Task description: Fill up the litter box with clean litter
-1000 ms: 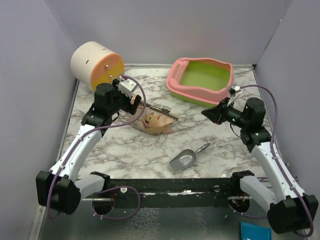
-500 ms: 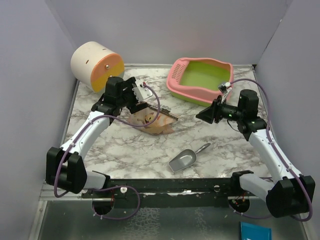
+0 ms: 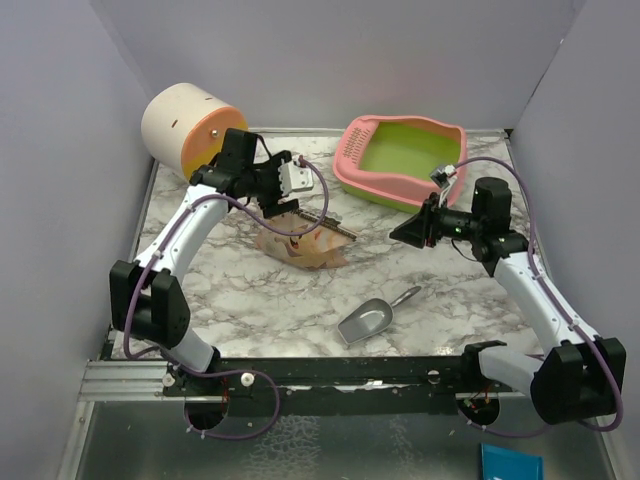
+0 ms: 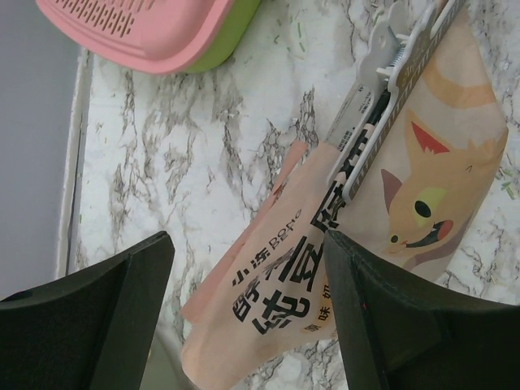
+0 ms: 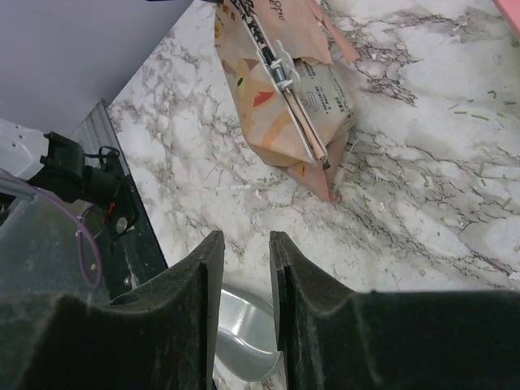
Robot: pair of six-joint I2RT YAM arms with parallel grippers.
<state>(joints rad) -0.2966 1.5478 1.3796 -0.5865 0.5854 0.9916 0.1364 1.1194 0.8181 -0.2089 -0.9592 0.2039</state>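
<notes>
Top external, nearest first: the metal scoop (image 3: pixel 366 322) lies on the marble table (image 3: pixel 230 300) just ahead of the arm bases, bowl toward you, untouched by either arm. Mid-table lies the cat-printed bag (image 3: pixel 305 245), flat, with a sealing clip (image 4: pixel 361 97) clamped along its mouth. Your left gripper (image 4: pixel 244 244) hangs over it, fingers spread wide and holding nothing; the wrist view shows the bag's lower half lying between and below the two pads. Your right gripper (image 3: pixel 397 236) hovers to the right of the bag, clear of it, its fingers nearly together with a narrow slot between them and nothing in it. Far right sits the litter box (image 3: pixel 352 150), pink rim, green basin; I see no clean litter in the basin, so it is presumably inside the bag. The cream-and-orange cylinder (image 3: pixel 190 130) at far left is no concern. The step reads as securing the bag. Bring the left down square to the bag's body, away from the clip, and close on a firm fold so the pouch does not slide out. Spread the right before you approach the clip, and take it by its lever end. Keep the mouth up until it is over the basin, or granules may spill on the marble.
</notes>
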